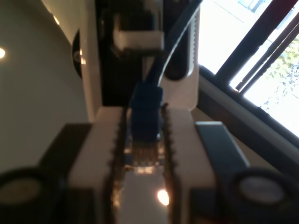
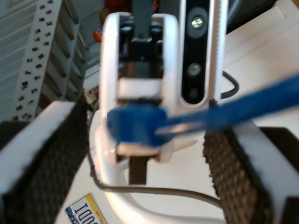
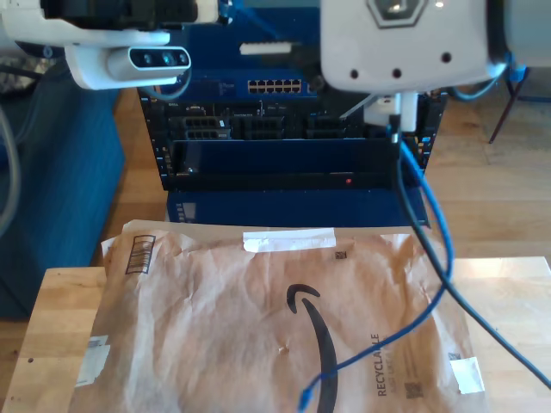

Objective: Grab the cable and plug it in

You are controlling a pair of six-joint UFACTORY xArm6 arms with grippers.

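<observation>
The blue-booted plug (image 1: 145,126) lies pinched between the serrated pads of my first end effector (image 1: 144,154). My second end effector (image 2: 145,163) stands open at the plug, not yet gripping. The cable (image 3: 428,225) trails toward six o'clock in the exterior view, over the paper mailer (image 3: 258,327) on the counter (image 3: 52,301); the switch ports (image 3: 274,86) sit at twelve.

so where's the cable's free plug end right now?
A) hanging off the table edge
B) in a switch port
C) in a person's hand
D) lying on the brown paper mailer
D: the cable runs down to its free plug, which lies on the brown paper mailer.
</observation>
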